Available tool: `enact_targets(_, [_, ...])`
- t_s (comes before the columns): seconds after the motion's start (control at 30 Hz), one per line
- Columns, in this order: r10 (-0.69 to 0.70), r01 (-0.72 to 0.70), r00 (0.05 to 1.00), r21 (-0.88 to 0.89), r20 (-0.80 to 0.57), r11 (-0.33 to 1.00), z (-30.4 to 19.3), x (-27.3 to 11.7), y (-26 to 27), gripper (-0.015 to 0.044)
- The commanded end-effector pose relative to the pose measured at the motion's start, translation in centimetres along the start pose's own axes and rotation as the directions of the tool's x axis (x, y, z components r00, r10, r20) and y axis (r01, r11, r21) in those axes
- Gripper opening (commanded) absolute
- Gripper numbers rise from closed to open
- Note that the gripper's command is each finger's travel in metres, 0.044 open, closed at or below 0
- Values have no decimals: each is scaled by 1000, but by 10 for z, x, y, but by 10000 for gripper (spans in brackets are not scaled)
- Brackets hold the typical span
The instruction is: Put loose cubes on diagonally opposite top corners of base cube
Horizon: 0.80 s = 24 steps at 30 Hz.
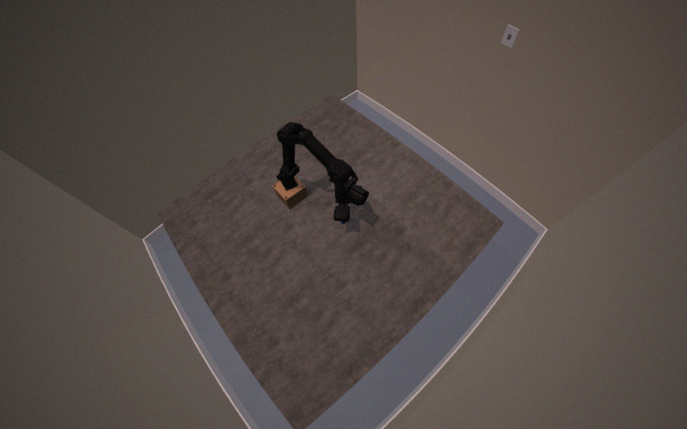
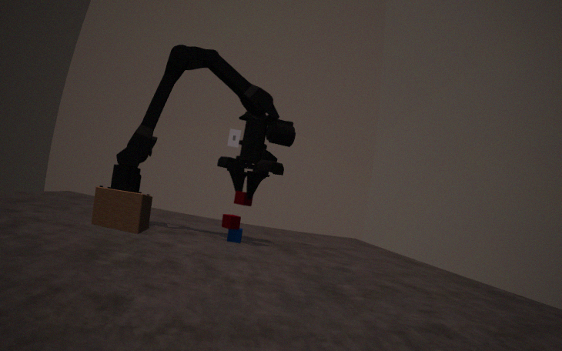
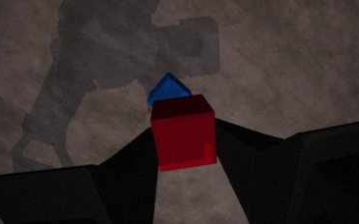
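Second red cube carried above the stack

Exterior view: a red cube (image 2: 241,198) (image 3: 184,140) is clamped in the gripper (image 2: 243,197) (image 3: 183,129); below, slightly left, the placed red cube (image 2: 231,221) caps the blue base cube (image 2: 235,235) (image 3: 168,90) (image 1: 343,222). Wrist view: blue lies beyond the held cube (partly hidden). Top view: no blue is seen.

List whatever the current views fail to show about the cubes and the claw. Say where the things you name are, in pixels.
- Placed red cube (image 2: 231,221): missing from the wrist view, probably behind the held red cube (image 2: 242,198) (image 3: 184,140); the arm covers both in the top view.
- Blue base cube (image 1: 343,221) (image 2: 234,235) (image 3: 168,89): covered by the arm from above.
- Gap between red cubes, once placed: not yet determinable.
- Claw (image 2: 243,197) (image 3: 183,129) fingertips: too dark in the exterior view.
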State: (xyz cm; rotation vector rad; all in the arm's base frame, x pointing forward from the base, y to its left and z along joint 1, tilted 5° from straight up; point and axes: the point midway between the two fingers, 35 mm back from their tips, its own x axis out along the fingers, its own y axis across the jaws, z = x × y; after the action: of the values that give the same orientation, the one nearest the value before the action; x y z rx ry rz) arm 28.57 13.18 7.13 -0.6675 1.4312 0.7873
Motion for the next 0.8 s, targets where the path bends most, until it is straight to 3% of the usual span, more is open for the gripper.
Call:
enact_targets(0.0, [-2, 1, 1000, 69, 10, 998, 11, 0, 5, 105])
enact_targets(0.77, [4, -5, 1000, 92, 16, 996, 11, 31, 5, 105])
